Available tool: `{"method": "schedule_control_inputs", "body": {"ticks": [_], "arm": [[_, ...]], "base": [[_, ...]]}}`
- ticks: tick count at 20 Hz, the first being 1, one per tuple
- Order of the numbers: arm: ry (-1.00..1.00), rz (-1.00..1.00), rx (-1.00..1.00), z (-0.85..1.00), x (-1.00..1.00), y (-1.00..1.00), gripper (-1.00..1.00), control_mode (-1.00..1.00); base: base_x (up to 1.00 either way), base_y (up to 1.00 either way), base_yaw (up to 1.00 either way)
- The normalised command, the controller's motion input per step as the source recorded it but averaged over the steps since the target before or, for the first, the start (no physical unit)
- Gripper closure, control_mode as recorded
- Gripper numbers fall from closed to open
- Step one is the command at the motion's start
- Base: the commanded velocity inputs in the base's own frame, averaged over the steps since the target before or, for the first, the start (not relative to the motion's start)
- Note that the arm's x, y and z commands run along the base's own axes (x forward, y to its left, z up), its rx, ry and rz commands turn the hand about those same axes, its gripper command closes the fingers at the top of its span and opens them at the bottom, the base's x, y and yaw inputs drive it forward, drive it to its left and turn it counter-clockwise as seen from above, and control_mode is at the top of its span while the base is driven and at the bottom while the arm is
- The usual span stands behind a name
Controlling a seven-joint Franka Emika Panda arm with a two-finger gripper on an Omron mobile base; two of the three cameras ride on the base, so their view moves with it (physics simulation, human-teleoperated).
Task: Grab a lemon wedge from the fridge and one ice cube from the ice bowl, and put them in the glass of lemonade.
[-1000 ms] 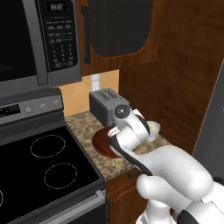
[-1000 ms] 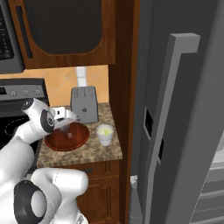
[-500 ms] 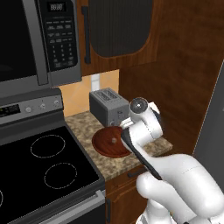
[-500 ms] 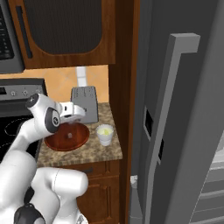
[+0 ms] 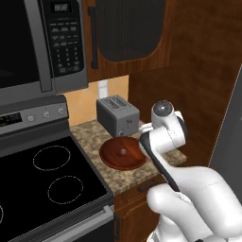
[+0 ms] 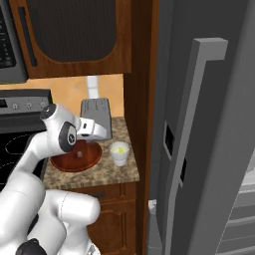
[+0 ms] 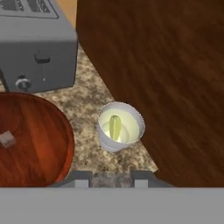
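One small whitish translucent glass of pale yellow lemonade (image 7: 120, 127) on the speckled granite counter (image 7: 87, 107), and one tiny yellow-green lemon wedge (image 7: 115, 127) floating inside it. One wide reddish-brown wooden bowl (image 7: 39, 144) and, as far as this angle lets me count, just one small pale grey ice cube (image 7: 7, 139) in it. One boxy grey two-slot toaster (image 5: 117, 115), one black-fronted microwave (image 5: 40, 42), and one tall grey steel fridge (image 6: 209, 139).

You're in a home kitchen. Black stovetop (image 5: 47, 182), microwave (image 5: 42, 42) overhead, toaster (image 5: 117, 115) on granite counter (image 5: 97, 132), steel fridge (image 6: 209, 149).
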Motion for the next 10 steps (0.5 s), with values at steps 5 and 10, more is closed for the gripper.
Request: {"method": "schedule_control_inputs", "body": {"ticks": [5,10], "arm": [[0.00,-0.06,0.05,0.00,0.12,-0.33,1.00,-1.00],[0.00,-0.06,0.06,-0.08,0.16,-0.11,1.00,-1.00]], "base": [[0.00,0.00,0.00],[0.00,0.00,0.00]]}}
